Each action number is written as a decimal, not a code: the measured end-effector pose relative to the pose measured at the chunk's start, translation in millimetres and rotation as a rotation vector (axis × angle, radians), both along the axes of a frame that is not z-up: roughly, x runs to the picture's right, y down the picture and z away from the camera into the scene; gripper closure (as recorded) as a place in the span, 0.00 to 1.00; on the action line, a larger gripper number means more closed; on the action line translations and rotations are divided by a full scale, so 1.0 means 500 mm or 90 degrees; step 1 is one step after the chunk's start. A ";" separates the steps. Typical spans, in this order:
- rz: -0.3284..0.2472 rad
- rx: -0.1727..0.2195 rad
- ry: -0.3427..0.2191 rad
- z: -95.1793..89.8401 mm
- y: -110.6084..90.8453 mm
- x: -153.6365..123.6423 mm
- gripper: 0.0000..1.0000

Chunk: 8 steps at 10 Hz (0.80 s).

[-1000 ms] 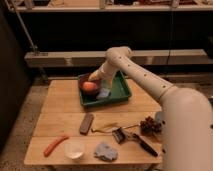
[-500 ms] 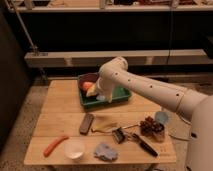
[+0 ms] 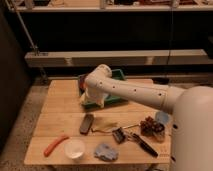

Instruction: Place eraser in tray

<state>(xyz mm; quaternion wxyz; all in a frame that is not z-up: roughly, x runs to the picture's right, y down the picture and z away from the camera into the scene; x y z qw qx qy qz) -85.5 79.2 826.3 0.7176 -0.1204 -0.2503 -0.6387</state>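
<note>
Dark grey eraser lies flat on the wooden table, just in front of the green tray, not yet picked up. The gripper hangs at the tray's front edge, likely lining up to reach the eraser; it is part open.

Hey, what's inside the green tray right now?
Only something reddish shows at the left end of the tray. The arm and the pincer, down at its front left, cover the rest. The eraser lies outside, on the table.
</note>
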 end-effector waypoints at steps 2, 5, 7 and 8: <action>-0.023 0.002 0.059 0.007 0.021 0.003 0.25; -0.022 -0.009 0.118 -0.003 0.055 0.027 0.25; -0.011 -0.028 0.101 0.017 0.076 0.021 0.25; -0.004 -0.048 0.087 0.029 0.091 0.014 0.25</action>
